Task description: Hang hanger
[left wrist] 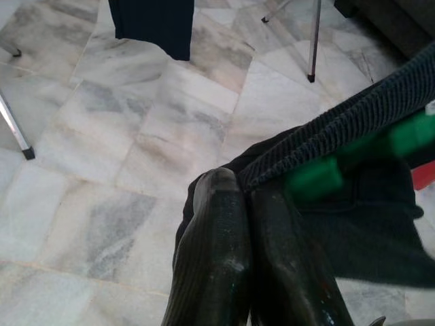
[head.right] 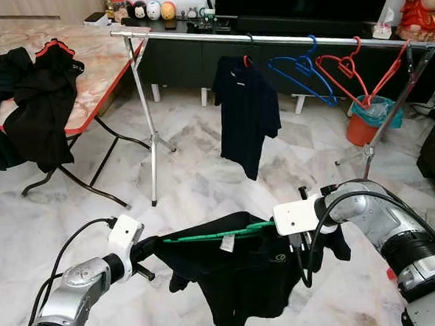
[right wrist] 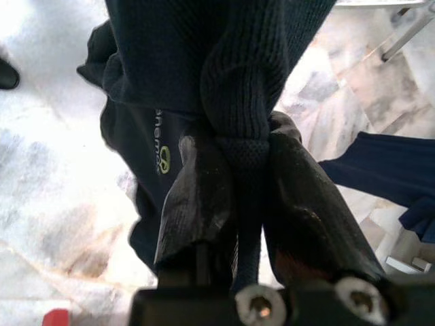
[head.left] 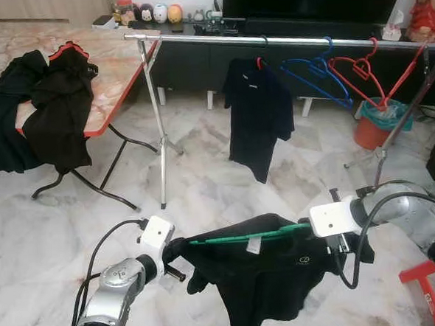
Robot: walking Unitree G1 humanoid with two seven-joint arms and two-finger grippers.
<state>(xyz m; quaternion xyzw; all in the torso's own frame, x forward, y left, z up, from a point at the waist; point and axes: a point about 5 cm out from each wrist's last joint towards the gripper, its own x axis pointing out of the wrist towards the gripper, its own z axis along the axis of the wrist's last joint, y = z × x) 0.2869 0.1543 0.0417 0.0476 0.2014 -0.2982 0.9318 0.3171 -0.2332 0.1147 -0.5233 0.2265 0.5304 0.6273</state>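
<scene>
Between the two arms, the left gripper [left wrist: 245, 197] and right gripper [right wrist: 248, 163] are each pinching the black shirt [head.left: 265, 278] on its green hanger [head.left: 244, 237].

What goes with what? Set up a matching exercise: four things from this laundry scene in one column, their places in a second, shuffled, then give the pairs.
Things
1. green hanger
2. blue hanger
3. orange bucket
4. heap of dark clothes

Places
A. on the floor beside the rack's right leg
B. on the folding table
C. hooked empty on the rail
D. inside the black shirt held between the left gripper and right gripper

Pairs: 1-D, 2-C, 3-A, 4-B
</scene>
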